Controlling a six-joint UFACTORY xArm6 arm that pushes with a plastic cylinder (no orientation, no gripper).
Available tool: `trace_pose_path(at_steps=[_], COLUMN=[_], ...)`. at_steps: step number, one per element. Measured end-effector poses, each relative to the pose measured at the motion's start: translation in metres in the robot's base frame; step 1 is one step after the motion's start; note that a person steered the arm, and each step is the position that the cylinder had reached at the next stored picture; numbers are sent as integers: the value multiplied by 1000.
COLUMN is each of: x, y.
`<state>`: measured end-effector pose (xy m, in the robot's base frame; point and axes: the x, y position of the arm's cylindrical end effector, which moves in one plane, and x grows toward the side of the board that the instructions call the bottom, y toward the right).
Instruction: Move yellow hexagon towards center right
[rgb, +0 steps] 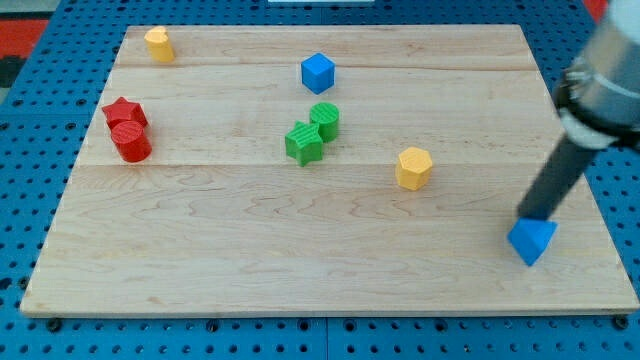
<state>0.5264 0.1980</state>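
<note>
The yellow hexagon (413, 168) sits on the wooden board (250, 250), right of the board's middle. My tip (530, 216) is at the view's lower right, touching the top of a blue triangular block (531, 241). The tip is well to the right of the yellow hexagon and a little below it. The rod slants up to the arm at the view's right edge.
A green star (303, 142) and a green cylinder (324, 119) touch near the centre. A blue cube (317, 72) lies at the top centre. A red star (124, 113) and red cylinder (131, 141) sit at the left. Another yellow block (158, 44) is at the top left.
</note>
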Motion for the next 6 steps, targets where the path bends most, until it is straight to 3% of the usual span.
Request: trace_pose_path(at_steps=[1,3,4,5,6], x=[0,-98,-106,-65,-48], y=[-25,-49,-110,-141,-89])
